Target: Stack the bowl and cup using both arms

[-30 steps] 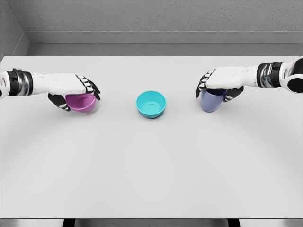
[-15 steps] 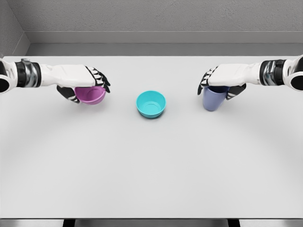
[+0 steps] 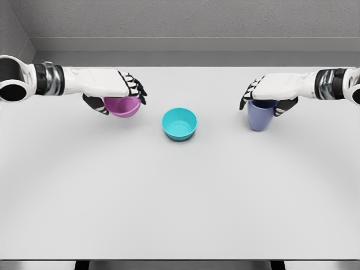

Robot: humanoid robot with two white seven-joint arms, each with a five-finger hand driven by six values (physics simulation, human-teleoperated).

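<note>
A: Fingers (image 3: 135, 89) of left hand (image 3: 115, 90) curled over rim of pink bowl (image 3: 122, 106), thumb underneath. Firm grasp from above.

B: Change from a second ago?

A: Bowl up and carried inward, toward teal bowl (image 3: 180, 124). Was further out left, lower in head view. Now near teal bowl, still apart, not over it.

B: Meaning for task?

A: Looks like transport step under way for left side. Likely next: bring pink bowl over teal one, lower in. Judgement only.

B: Right side?

A: Fingers (image 3: 247, 95) of right hand (image 3: 270, 93) wrapped round top of blue cup (image 3: 260, 115), clamped from above, thumb on near side. Cup upright. Shifted slightly outward and up versus a second ago; hard to say whether off table (image 3: 180, 197) or just touching.

B: How far open, either hand?

A: Neither spread. Both closed on their object, no slack visible.

B: Target position?

A: Teal bowl mid-table, upright, empty, untouched, same spot across all pictures. Pink bowl to its left, cup well apart to its right.

B: Progress?

A: Early-to-middle. Both things gripped, nothing stacked yet.

B: Risks?

A: Top grasp hides bowl rim; alignment over teal bowl may be off. Cup to follow, so hands could crowd at centre.
</note>
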